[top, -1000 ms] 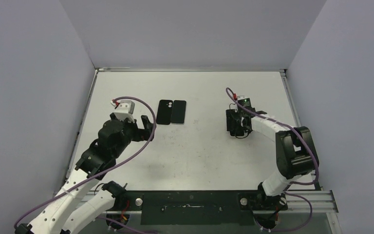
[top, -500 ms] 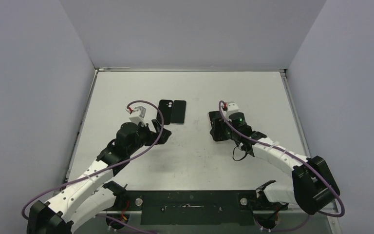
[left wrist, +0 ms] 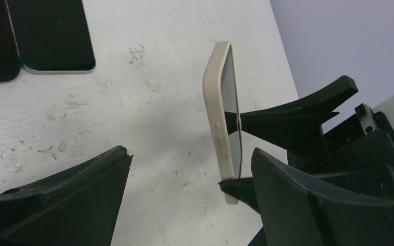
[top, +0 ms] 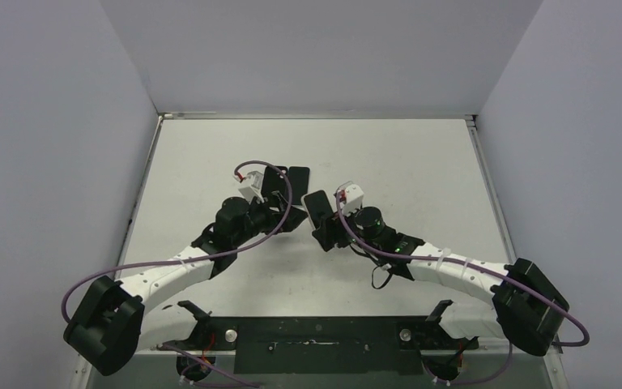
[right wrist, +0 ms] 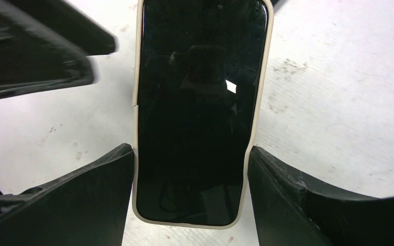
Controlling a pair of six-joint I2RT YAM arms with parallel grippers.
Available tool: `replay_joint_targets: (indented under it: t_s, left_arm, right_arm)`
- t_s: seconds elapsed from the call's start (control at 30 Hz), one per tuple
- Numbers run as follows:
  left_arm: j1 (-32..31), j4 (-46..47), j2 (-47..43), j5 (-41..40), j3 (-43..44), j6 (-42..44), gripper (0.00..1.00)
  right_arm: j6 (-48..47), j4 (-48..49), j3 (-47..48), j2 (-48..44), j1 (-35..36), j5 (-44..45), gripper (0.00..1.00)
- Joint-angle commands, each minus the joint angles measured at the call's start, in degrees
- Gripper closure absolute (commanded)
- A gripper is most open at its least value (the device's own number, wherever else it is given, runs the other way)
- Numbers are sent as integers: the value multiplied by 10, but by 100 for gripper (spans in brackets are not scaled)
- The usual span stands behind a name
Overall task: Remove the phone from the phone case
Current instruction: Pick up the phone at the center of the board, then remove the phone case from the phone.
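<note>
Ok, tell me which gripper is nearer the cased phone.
Right. The right gripper has its jaws shut on the long edges of the cased phone; the left gripper faces its buttoned edge, jaws open, apart from it.

The phone point(right wrist: 195, 102) has a glossy black screen that mirrors its surroundings. It sits in the phone case point(left wrist: 216, 118), a cream shell whose rim frames the screen on every visible side. Raised buttons run along one long edge of the case. The two are held up off the table, tilted well away from upright. One end is held between the fingers of the right gripper point(right wrist: 190, 151), which meet the case's two long edges.
</note>
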Motion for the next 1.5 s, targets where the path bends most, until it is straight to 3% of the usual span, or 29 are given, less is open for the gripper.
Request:
replay_joint_targets:
  t_s: [0.0, 0.23, 0.63, 0.73, 0.9, 1.0, 1.17, 1.27, 1.33, 1.47]
  left_arm:
    - [-4, 121, 30, 19, 10, -21, 16]
    - [-4, 165, 63, 24, 0, -45, 25]
    - [-14, 228, 77, 33, -50, -82, 55]
    - [-14, 242, 76, 37, -53, -83, 67]
    - [-13, 252, 60, 34, -55, -89, 88]
    - [-10, 252, 44, 27, -58, -100, 99]
    - [7, 268, 21, 24, -67, -135, 100]
    - [15, 283, 8, 22, -69, -156, 100]
    - [16, 286, 2, 18, -66, -169, 100]
    - [18, 296, -14, 12, -59, -197, 100]
  right_arm:
    - [-17, 100, 29, 6, 38, 39, 100]
    - [-38, 111, 51, 34, 85, 64, 100]
    - [-33, 152, 53, 46, 106, 70, 100]
    - [-33, 161, 46, 38, 106, 76, 96]
    - [-30, 197, 15, 13, 105, 75, 74]
    - [-30, 223, -8, -6, 103, 73, 45]
    - [-26, 290, -66, -56, 92, 70, 10]
    - [-26, 339, -105, -92, 89, 68, 1]
    - [-39, 354, -120, -110, 83, 35, 0]
    - [-16, 396, -150, -138, 81, 51, 0]
